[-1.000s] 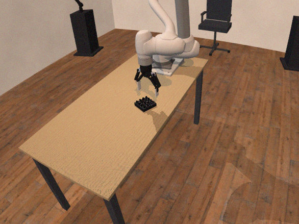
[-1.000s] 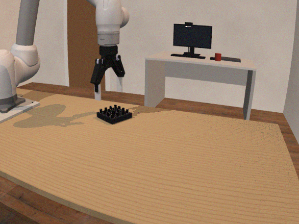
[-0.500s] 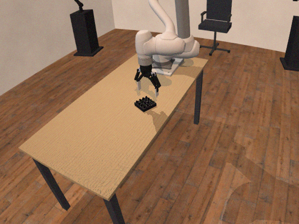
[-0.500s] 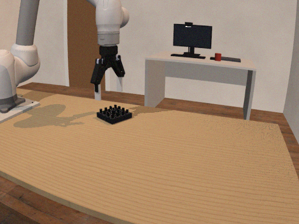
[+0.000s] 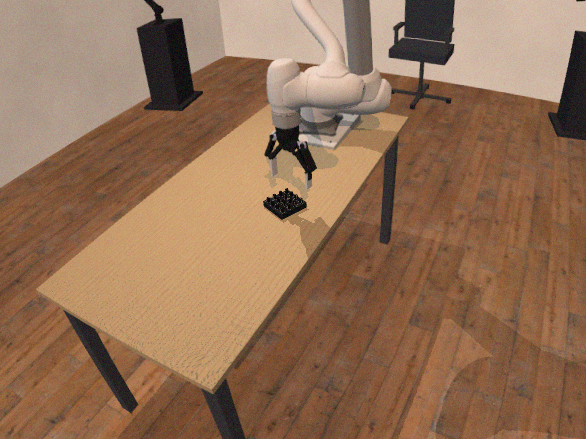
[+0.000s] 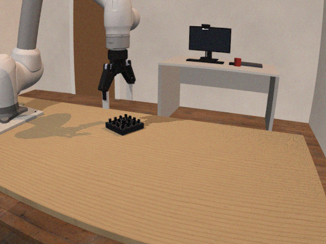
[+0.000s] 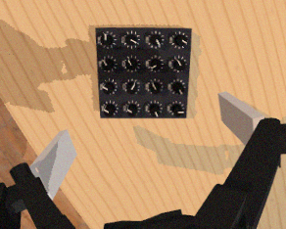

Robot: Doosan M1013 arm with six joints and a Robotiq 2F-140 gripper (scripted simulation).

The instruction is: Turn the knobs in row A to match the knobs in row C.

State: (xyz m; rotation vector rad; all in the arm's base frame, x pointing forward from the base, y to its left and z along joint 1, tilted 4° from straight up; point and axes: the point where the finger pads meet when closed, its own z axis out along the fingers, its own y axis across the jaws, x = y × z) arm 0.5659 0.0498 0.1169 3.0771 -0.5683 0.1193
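In top, looks steeply down the table (image 5: 175, 249) (image 6: 181, 172) (image 7: 235, 64) toward the arm (image 5: 322, 89) (image 6: 118, 13) from well back; in exterior, looks across from lower, nearer; in wrist, looks down past the tool (image 5: 291, 175) (image 6: 117, 103) (image 7: 146, 124), closest. Shares the table throughout.
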